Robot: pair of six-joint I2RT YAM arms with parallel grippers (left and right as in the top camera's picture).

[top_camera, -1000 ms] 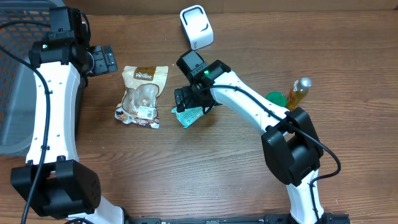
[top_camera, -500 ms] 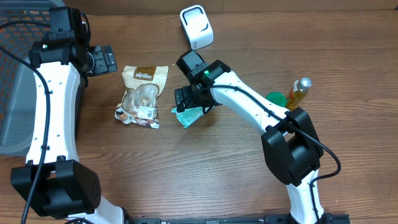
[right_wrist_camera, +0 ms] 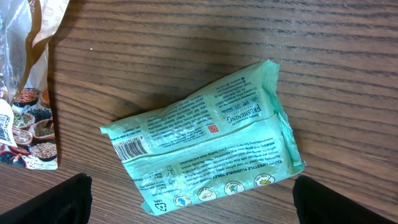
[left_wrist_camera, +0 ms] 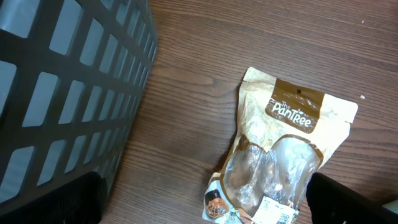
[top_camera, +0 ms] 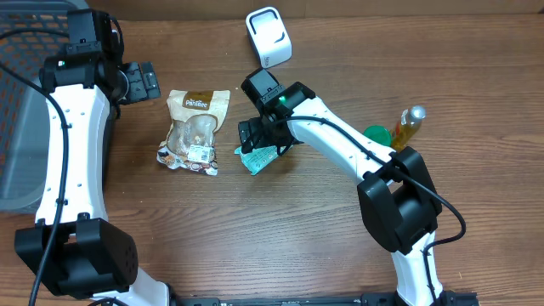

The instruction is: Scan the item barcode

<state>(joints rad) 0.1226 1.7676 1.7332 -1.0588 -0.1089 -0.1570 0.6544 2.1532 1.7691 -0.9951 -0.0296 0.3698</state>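
Green packet point(right_wrist_camera: 199, 146): lay flat on the wooden counter point(right_wrist_camera: 348, 74), straight beneath the right gripper point(right_wrist_camera: 193, 199), with no contact visible. Stretched slantwise, long axis close to the line between that gripper's two fingers, barcode point(right_wrist_camera: 132, 149) face up at the end nearer the brown pouch point(top_camera: 194, 129). Right gripper: spread fully wide, grasping nothing, poised above the packet. Left gripper point(top_camera: 143, 82): likewise splayed and empty, parked well apart beside the black basket point(top_camera: 17, 127), on the pouch's far side. Nearer arm by a wide margin: the right. White scanner point(top_camera: 269, 36): set further back on the counter, beyond the right wrist. Likely needed next: a wrist turn to pinch across the packet's short width.
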